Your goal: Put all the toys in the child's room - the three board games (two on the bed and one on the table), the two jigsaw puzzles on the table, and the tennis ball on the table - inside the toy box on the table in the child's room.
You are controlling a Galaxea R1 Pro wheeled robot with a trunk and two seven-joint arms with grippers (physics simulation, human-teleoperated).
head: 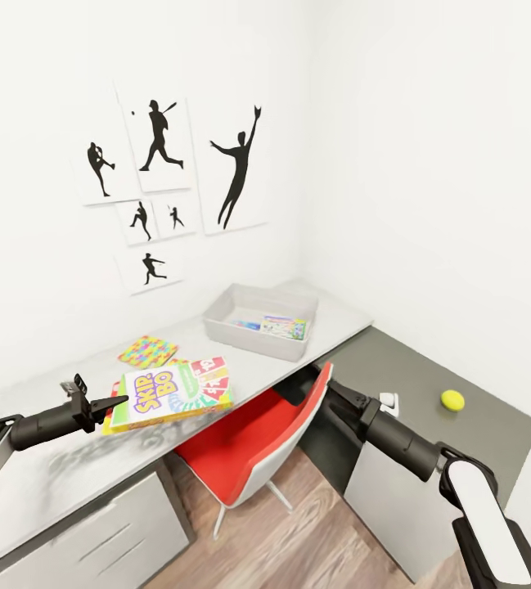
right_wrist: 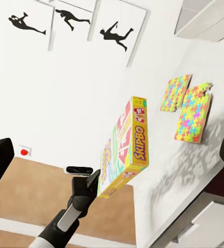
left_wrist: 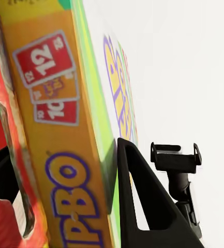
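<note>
White walls meet in a corner of the child's room, the left wall carrying black silhouette prints of ball players [head: 160,135], above a pale grey L-shaped table [head: 69,478].

Far left in the head view, the left gripper [head: 101,404] reaches along the tabletop, its black fingers spread around the near edge of the yellow-and-white Skip-Bo board game box [head: 171,393]. The left wrist view gives the close detail: one finger [left_wrist: 143,201] lies along the box's printed face [left_wrist: 65,134] and the other shows dark beyond its red underside, so the pincer straddles the box; whether it presses firmly cannot be told. The right wrist view adds that the box is lifted clear of the tabletop, tilted, at the end of the left arm [right_wrist: 73,206].

Behind the box, the multicoloured flat jigsaw puzzle [head: 147,352] lies on the table; the right wrist view shows a second puzzle [right_wrist: 196,114] just beside the first [right_wrist: 175,93].

Toward the middle stands the grey rectangular toy box [head: 253,327], with colourful flat items already inside. A red-and-white chair [head: 257,446] sits under the table edge.

Right of centre, the right arm ends near the chair back; its gripper [head: 339,398] cannot be read as released or clenched. Far right, the yellow-green tennis ball [head: 452,399] rests on the darker table section.
</note>
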